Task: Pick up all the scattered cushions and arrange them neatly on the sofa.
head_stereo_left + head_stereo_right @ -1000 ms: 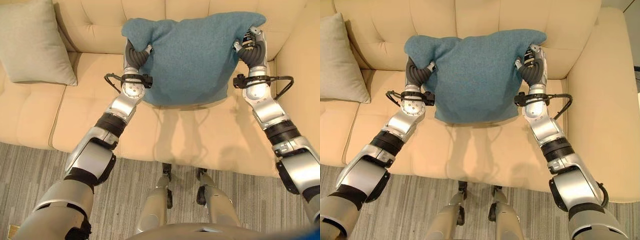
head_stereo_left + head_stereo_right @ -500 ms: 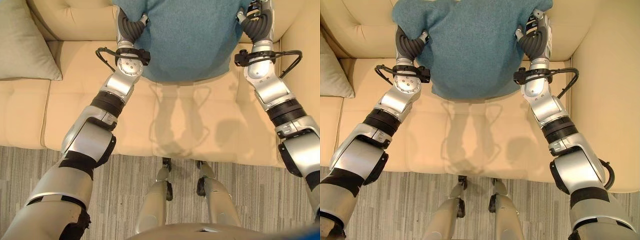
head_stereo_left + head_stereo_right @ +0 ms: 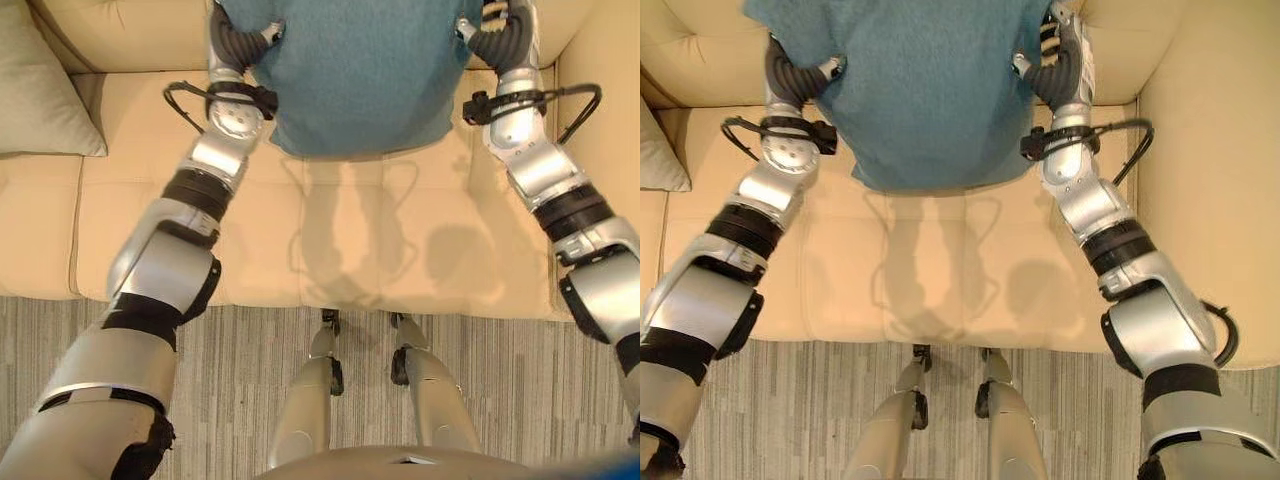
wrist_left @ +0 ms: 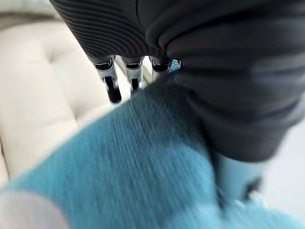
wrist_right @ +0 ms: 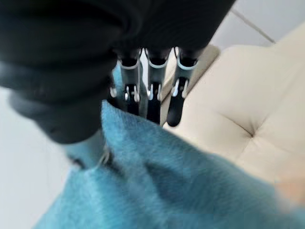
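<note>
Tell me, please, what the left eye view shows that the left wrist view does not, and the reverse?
The left eye view alone takes in the right hand at the teal cushion's right side, the grey cushion on the sofa's seat, and the striped carpet. The left wrist view alone shows the left hand's fingers opening around the cloth up close. Both share teal cushion, sofa and left hand.

Sofa [image 3: 360, 250]: we see cream upholstery, a tufted backrest, seat cushions split by seams, and an armrest at our right.
On the sofa: a grey-beige cushion [image 3: 40, 90] rests at our left, leaning against the backrest.
Floor [image 3: 240, 380]: we stand on grey striped carpet running along the sofa's front edge.
</note>
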You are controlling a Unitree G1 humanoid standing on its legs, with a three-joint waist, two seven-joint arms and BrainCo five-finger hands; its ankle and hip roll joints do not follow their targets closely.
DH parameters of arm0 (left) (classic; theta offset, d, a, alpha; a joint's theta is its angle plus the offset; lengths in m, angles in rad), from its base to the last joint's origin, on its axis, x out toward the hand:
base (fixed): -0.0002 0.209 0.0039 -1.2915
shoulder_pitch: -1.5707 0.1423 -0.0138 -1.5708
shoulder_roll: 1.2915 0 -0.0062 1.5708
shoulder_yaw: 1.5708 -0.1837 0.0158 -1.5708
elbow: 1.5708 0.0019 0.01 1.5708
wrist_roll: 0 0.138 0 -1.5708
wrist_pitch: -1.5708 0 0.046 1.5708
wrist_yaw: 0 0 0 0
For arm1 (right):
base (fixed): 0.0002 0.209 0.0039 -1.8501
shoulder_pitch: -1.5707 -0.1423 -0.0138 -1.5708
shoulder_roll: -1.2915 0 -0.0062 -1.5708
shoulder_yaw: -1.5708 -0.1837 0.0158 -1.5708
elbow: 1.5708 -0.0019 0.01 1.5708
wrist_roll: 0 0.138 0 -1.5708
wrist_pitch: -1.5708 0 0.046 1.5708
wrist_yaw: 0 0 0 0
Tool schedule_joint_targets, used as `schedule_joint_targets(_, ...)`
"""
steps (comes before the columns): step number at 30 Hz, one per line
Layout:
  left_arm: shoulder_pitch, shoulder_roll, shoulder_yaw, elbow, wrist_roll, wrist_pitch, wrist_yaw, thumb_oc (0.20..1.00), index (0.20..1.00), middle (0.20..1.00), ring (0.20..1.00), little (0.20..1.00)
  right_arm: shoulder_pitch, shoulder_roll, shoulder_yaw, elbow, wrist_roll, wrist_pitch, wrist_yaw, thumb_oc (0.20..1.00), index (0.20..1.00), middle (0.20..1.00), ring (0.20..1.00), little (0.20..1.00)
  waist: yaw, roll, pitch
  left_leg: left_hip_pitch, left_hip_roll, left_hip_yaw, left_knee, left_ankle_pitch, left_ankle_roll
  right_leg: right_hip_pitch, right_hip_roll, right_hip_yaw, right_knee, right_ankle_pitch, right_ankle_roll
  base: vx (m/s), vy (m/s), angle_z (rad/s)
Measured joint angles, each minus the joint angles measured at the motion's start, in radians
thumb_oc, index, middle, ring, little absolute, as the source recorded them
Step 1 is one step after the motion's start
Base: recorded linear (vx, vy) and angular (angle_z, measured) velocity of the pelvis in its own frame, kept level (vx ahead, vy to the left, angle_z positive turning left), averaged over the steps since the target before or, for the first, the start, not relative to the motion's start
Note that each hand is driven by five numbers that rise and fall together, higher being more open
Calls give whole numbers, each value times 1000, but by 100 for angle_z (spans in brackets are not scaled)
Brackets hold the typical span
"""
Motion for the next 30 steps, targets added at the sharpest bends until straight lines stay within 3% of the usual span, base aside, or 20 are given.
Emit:
schedule_joint_targets(3,0,80,1,35,-1,0,-16,1000,1000,1000,1000,1000,-37,-128,37,25,2,5,19,1000,1000,1000,1000,1000,3,-3,-1,2,1,-1,1,0,0,5,0,-1,0,0,-1,0,0,0)
schedule_joint_targets(9,29,210,26,70,-13,0,-57,1000,1000,1000,1000,1000,-61,-243,77,105,-3,27,69,1000,1000,1000,1000,1000,5,-8,2,37,2,-1,2,0,0,41,0,-1,0,2,-3,0,0,0)
schedule_joint_targets(12,160,255,144,-13,-33,-2,-54,1000,1000,1000,1000,1000,33,-287,20,68,-14,38,86,1000,1000,1000,1000,1000,7,-20,-6,80,1,-2,-1,0,0,83,0,-1,0,-4,3,0,0,0)
schedule_joint_targets(14,395,269,304,-272,-28,-19,-49,1000,1000,1000,1000,1000,251,-306,-163,-79,-40,37,89,1000,1000,1000,1000,1000,6,-29,-11,102,2,-9,-5,0,-1,109,1,-1,0,-14,16,26,-15,9)
schedule_joint_targets(17,774,187,453,-503,-18,-40,-50,1000,1000,1000,1000,1000,640,-286,-392,-244,-97,47,105,1000,1000,1000,1000,1000,13,-37,-19,146,0,-18,-6,-8,-9,158,-1,-2,0,-31,30,35,-20,11)
schedule_joint_targets(21,1167,-55,551,-682,24,-37,-62,1000,1000,1000,1000,1000,1074,-89,-633,-334,-175,44,131,1000,1000,1000,1000,1000,37,-55,-39,210,1,-25,-7,-34,-16,226,0,-4,-1,-44,26,8,-27,5)
schedule_joint_targets(22,1257,-115,554,-680,26,-36,-74,1000,1000,1000,1000,1000,1147,-39,-635,-313,-189,59,143,1000,1000,1000,1000,1000,41,-59,-43,239,0,-27,-8,-42,-16,256,-2,-7,-1,-53,32,1,-9,4)
schedule_joint_targets(26,1403,-209,577,-620,58,-21,-109,1000,1000,1000,1000,1000,1246,125,-669,-284,-228,55,173,1000,1000,1000,1000,1000,42,-66,-93,274,0,-28,-13,-55,-5,292,-3,-6,-1,-60,34,-7,-1,1)
schedule_joint_targets(30,1524,-249,542,-523,92,13,-177,1000,1000,1000,1000,1000,1326,172,-618,-205,-277,56,216,1000,1000,1000,1000,1000,51,-57,-132,352,-2,-25,-13,-67,7,369,-5,-4,-1,-72,33,-8,-2,0)
